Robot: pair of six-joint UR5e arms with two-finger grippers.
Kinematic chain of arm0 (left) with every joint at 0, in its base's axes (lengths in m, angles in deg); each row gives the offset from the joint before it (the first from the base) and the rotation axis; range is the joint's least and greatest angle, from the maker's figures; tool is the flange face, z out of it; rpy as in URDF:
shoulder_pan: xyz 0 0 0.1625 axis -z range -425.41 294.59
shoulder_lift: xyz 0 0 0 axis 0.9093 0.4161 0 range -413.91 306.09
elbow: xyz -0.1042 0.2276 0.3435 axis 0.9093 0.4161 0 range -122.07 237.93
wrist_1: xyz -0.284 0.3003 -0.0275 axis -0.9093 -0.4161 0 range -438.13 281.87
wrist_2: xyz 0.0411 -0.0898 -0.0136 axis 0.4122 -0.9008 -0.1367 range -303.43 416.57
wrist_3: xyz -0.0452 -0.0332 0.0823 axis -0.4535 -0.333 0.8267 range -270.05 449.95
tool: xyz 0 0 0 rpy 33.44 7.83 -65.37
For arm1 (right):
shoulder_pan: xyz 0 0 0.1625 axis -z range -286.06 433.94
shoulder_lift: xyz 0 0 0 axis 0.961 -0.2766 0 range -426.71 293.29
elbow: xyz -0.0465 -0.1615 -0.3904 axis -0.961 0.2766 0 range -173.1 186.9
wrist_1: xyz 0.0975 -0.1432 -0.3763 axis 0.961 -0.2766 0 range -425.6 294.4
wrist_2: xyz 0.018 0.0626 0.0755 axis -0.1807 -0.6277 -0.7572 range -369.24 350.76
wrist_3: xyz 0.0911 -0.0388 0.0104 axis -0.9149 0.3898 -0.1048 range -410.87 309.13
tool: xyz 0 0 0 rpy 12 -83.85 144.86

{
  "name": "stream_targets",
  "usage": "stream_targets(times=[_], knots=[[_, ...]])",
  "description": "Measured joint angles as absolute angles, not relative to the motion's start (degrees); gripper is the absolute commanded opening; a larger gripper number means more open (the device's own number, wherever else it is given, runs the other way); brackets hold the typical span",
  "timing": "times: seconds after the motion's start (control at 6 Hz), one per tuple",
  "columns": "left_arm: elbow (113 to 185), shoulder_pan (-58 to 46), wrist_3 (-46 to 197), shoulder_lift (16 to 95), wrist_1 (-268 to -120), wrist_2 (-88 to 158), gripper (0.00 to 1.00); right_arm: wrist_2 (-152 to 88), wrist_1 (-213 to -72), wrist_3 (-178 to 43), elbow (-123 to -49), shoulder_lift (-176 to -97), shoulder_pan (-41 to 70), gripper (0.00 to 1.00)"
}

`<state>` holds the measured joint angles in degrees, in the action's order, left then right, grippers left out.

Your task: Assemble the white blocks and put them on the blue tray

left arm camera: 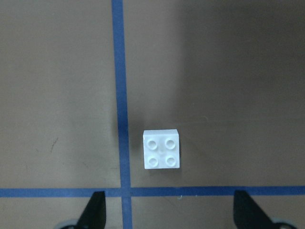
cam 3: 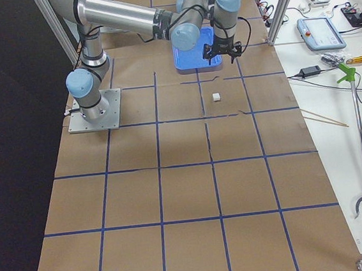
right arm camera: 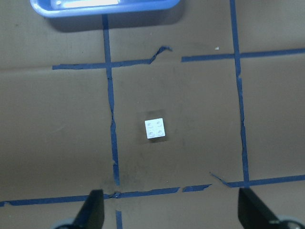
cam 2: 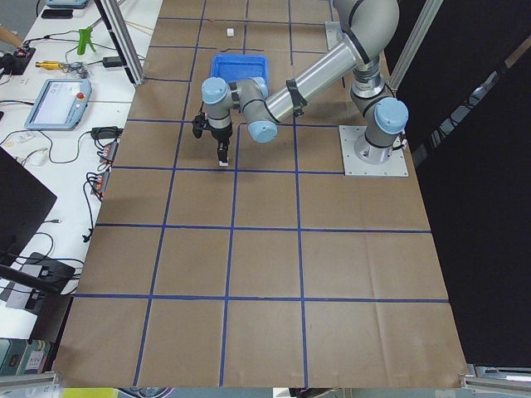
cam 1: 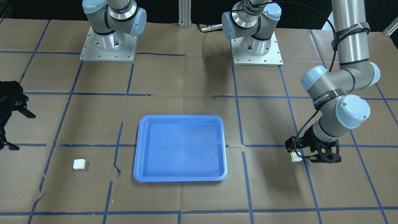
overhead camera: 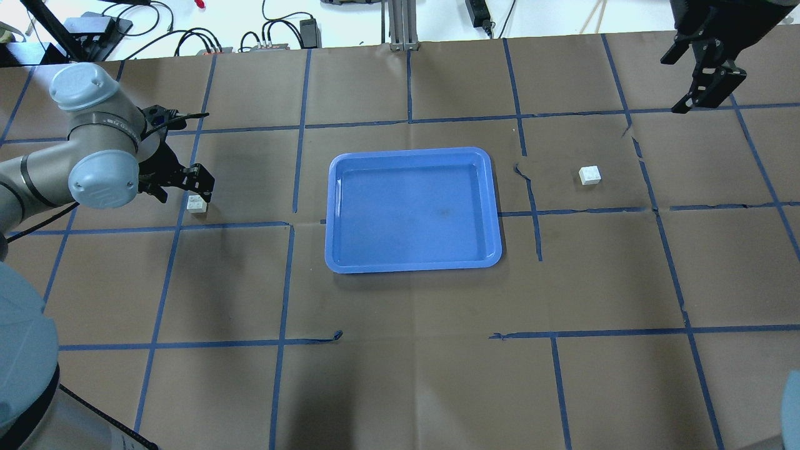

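Observation:
One white block (overhead camera: 197, 204) lies on the table left of the blue tray (overhead camera: 412, 152). My left gripper (overhead camera: 172, 184) hangs low beside and just above it, open and empty. The left wrist view shows this block (left arm camera: 162, 155) studs up, ahead of the spread fingertips (left arm camera: 95, 210). The other white block (overhead camera: 589, 175) lies right of the tray. My right gripper (overhead camera: 669, 87) is open and empty, high at the far right. In the right wrist view this block (right arm camera: 155, 129) sits well below, with the tray's edge (right arm camera: 105, 7) at the top.
Brown paper with a grid of blue tape covers the table. The tape (right arm camera: 114, 129) is torn near the right block. The two arm bases (cam 1: 107, 46) stand at the robot's side of the table. The tray (cam 1: 180, 117) holds nothing.

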<state>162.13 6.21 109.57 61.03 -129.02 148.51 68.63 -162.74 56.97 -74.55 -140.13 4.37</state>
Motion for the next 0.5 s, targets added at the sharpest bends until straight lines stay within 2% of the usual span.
stream_targets(times=[0.17,0.5], knots=[[162.56,6.21,109.86,62.16,-127.16,148.51,0.68,63.09,-163.14,60.32,-74.78,-136.39,6.12,1.00],[162.51,6.20,109.98,62.74,-126.42,148.50,0.45,55.28,-163.94,63.45,-75.25,-128.73,7.27,1.00]])
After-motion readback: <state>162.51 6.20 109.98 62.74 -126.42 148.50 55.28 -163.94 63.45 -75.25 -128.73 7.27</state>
